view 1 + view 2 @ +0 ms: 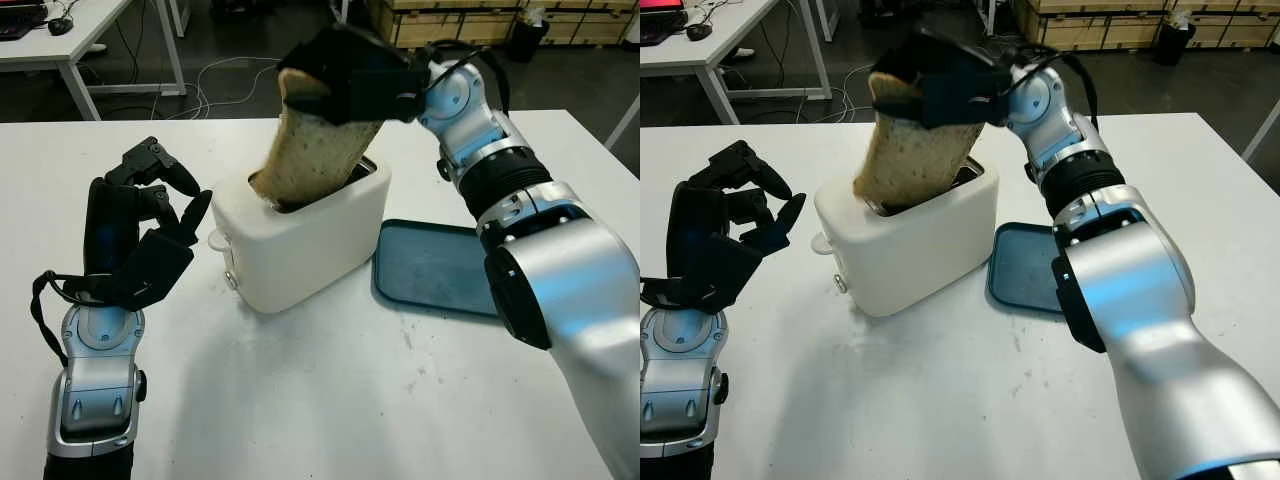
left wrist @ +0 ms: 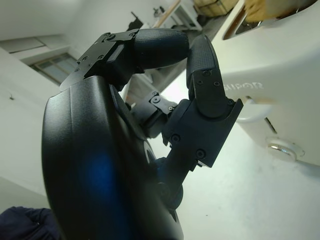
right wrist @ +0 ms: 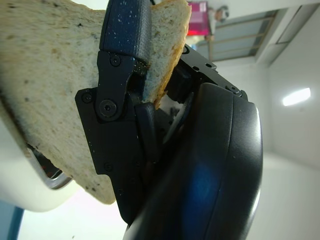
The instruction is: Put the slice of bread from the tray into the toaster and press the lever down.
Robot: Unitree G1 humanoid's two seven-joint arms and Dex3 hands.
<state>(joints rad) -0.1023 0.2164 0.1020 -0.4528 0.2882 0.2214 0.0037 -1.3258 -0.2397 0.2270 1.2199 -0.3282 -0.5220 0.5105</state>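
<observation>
Bread slice [image 1: 315,150] tilted, lower end in toaster [image 1: 300,235] slot at frame centre, right hand [image 1: 350,75] clamped on its top, empty tray [image 1: 435,265] right, left hand [image 1: 140,235] fingers curled holding nothing, left of toaster, bare table [image 1: 350,400] in foreground

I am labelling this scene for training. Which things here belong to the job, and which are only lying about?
Belonging to the job:
- tan speckled slice of bread, partly in the slot
- white plastic toaster
- dark blue flat tray
- right hand, gripping the bread
- left hand, beside the toaster

Lying about:
- wooden crates
</observation>
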